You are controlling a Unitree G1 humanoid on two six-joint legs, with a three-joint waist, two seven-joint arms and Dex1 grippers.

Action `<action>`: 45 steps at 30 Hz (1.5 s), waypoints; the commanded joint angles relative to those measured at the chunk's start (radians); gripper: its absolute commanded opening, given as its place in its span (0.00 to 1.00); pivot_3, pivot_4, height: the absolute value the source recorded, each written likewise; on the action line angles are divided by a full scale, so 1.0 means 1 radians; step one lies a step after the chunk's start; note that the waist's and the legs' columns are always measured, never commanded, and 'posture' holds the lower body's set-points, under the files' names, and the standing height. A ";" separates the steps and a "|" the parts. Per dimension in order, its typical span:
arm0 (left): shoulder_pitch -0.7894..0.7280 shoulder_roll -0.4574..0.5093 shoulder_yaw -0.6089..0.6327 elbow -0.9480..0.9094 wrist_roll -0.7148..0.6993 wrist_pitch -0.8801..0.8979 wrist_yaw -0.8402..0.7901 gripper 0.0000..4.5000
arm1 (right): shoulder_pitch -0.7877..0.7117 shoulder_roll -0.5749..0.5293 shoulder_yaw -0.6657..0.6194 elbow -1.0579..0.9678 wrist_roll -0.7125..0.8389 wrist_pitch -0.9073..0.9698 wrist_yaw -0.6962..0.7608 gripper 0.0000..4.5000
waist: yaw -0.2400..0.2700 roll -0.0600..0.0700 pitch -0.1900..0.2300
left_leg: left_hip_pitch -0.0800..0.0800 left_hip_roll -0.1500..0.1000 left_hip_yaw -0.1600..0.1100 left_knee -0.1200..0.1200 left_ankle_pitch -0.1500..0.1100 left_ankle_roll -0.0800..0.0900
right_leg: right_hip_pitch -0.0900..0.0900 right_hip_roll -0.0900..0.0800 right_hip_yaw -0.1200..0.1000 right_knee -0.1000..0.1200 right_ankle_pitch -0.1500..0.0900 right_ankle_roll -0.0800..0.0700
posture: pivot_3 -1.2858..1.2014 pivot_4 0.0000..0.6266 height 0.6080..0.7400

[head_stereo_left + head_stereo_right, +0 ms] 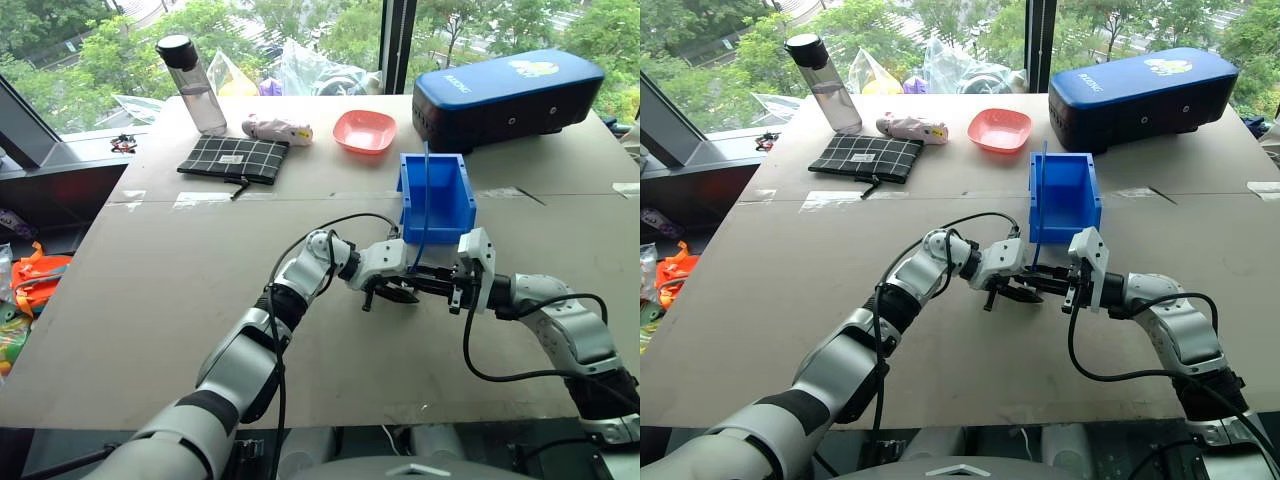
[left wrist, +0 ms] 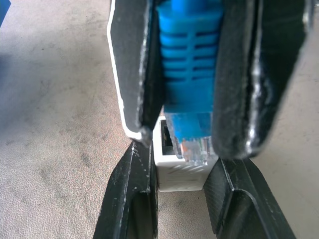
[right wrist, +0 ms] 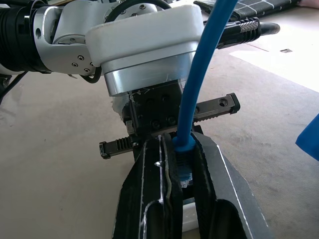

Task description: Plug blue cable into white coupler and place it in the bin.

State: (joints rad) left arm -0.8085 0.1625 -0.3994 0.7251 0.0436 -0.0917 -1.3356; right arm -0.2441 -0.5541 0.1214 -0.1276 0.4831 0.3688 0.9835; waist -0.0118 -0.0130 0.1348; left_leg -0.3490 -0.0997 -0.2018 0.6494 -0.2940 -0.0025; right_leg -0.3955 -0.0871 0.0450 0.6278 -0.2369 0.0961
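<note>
My two grippers meet over the table just in front of the bin [image 1: 437, 200], a bright blue open box. In the left wrist view my left gripper [image 2: 182, 199] is shut on the white coupler [image 2: 180, 172]. My right gripper [image 3: 179, 164] is shut on the ribbed boot of the blue cable [image 2: 189, 69]. The cable's clear plug [image 2: 195, 147] rests against the coupler's socket end, and I cannot tell how deep it sits. From the grip the blue cable [image 1: 424, 200] rises and leans over the bin. The head views show the left gripper [image 1: 400, 292] and the right gripper [image 1: 428, 280] tip to tip.
Behind the bin lies a large dark-blue case [image 1: 505, 95]. A pink bowl [image 1: 365, 130], a small pink-and-white bundle [image 1: 278, 127], a checked pouch [image 1: 235, 158] and a clear bottle [image 1: 195, 85] stand along the back. Bare brown tabletop [image 1: 150, 300] spreads left of my arms.
</note>
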 commanded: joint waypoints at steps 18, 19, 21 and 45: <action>0.007 0.020 -0.011 -0.053 -0.005 0.018 -0.029 0.13 | -0.032 -0.035 -0.019 0.072 -0.042 0.010 0.019 0.00 | -0.001 0.000 0.000 | 0.000 0.000 0.000 0.000 0.000 0.000 | 0.000 0.000 0.000 0.000 0.000 0.000 | 0.52 0.24 0.98; 0.008 0.021 -0.011 -0.055 -0.005 0.019 -0.030 0.13 | -0.032 -0.034 -0.019 0.072 -0.043 0.012 0.019 0.00 | -0.001 0.000 0.000 | 0.000 0.000 0.000 0.000 0.000 0.000 | 0.000 0.000 0.000 0.000 0.000 0.000 | 0.52 0.24 0.98; 0.011 0.020 -0.013 -0.059 -0.006 0.020 -0.032 0.13 | -0.034 -0.034 -0.019 0.077 -0.047 0.013 0.014 0.00 | -0.001 0.000 0.000 | 0.000 0.000 0.000 0.000 0.000 0.000 | 0.000 0.000 0.000 0.000 0.000 0.000 | 0.52 0.24 0.98; 0.015 0.005 -0.013 -0.087 -0.018 0.051 -0.031 0.13 | 0.027 -0.041 0.202 0.159 -0.377 -0.211 -0.044 0.00 | -0.013 -0.006 -0.011 | 0.003 0.000 0.001 0.000 0.000 0.000 | 0.000 0.003 0.002 0.003 0.000 0.000 | 0.52 0.24 0.98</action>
State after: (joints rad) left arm -0.7928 0.1798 -0.4014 0.6885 0.0430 -0.0342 -1.3379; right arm -0.2614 -0.5881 0.2528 -0.0977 0.2135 0.1169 0.9670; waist -0.0244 -0.0185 0.1241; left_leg -0.3458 -0.0991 -0.2006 0.6493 -0.2940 -0.0027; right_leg -0.3954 -0.0843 0.0472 0.6309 -0.2369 0.0961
